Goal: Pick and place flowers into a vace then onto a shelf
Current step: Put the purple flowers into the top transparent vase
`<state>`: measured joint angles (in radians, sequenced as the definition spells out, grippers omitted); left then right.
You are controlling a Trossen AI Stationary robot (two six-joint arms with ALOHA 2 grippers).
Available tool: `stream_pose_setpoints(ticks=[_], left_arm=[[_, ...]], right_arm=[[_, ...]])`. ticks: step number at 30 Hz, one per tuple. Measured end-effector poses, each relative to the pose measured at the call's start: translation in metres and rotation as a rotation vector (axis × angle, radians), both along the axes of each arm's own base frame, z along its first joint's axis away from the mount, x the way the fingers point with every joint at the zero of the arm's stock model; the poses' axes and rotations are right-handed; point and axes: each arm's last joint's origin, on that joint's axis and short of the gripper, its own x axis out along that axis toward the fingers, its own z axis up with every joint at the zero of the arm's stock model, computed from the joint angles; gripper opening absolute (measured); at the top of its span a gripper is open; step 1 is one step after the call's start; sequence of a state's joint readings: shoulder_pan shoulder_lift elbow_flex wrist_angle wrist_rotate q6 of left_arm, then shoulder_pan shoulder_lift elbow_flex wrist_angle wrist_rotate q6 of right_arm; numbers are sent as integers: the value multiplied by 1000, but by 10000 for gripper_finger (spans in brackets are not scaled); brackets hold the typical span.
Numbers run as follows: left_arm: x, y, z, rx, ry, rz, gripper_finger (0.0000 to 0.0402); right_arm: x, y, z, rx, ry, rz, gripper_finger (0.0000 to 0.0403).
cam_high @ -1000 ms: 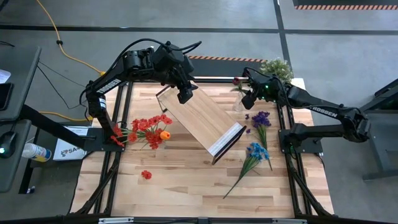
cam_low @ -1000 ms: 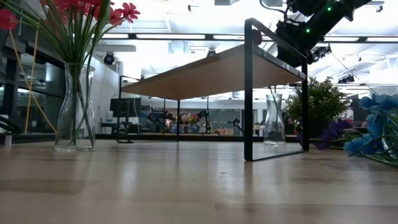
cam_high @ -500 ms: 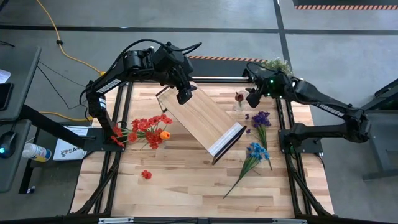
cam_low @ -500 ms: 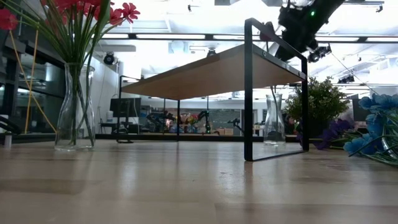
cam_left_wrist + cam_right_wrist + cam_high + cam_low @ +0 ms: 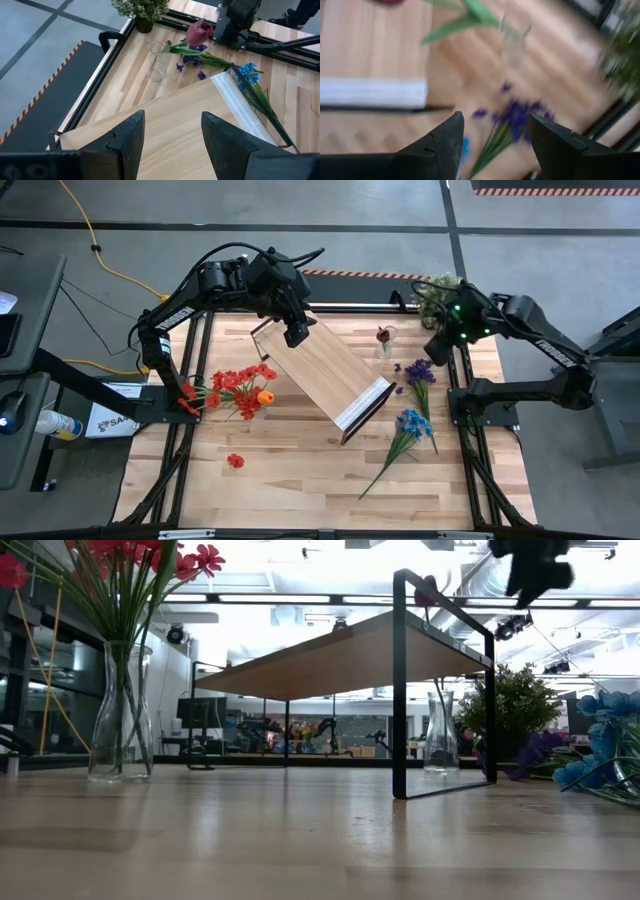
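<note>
Vases: two clear glass ones. One (image 5: 384, 340) stands near the far edge of the bench (image 5: 300, 470), just beyond the shelf's white-strip end, with a single dark red flower (image 5: 199, 33) in it. The other (image 5: 120, 710) shows at the left of the low view, filled with red flowers.
Flowers: a red bunch with one orange bloom (image 5: 237, 390) in the left vase, one loose red bloom (image 5: 235, 461) nearer the front, a purple bunch (image 5: 419, 372) and a blue bunch (image 5: 408, 428) on the right side.
Shelf (image 5: 322, 372): one light-wood board on a black frame, set diagonally mid-bench, nothing on top of it.
Potted plant (image 5: 441, 288): one, bushy, at the far right corner.
Left tool (image 5: 172, 142): hovers over the shelf's far left end, fingers spread wide, holding nothing.
Right tool (image 5: 495, 140): raised above the right edge of the bench near the purple bunch, fingers wide apart and empty.
Change: a second ago the right tool was at the small vase; it has since drawn back to the right, leaving the dark red flower standing in the vase. The left arm has not moved.
Writing: white lettering on the right arm, too small to read here.
</note>
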<state>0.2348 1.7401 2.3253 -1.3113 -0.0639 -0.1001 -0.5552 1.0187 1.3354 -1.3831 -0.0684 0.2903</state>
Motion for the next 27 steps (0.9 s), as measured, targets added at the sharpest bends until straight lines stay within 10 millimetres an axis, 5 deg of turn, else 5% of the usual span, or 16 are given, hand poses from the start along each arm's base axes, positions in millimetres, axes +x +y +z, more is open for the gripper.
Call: stream_pose_setpoints(ticks=[11, 20, 27], left_arm=[[0, 0, 0, -12, -2, -16, 230], [-2, -4, -3, -84, 29, -63, 230], [-1, -34, -1, -129, 20, -152, 230]], right_arm=[[-14, 20, 2, 363, -11, -80, 210], [-14, 40, 4, 414, 0, -46, 210], [-11, 54, 4, 423, 25, -28, 210]])
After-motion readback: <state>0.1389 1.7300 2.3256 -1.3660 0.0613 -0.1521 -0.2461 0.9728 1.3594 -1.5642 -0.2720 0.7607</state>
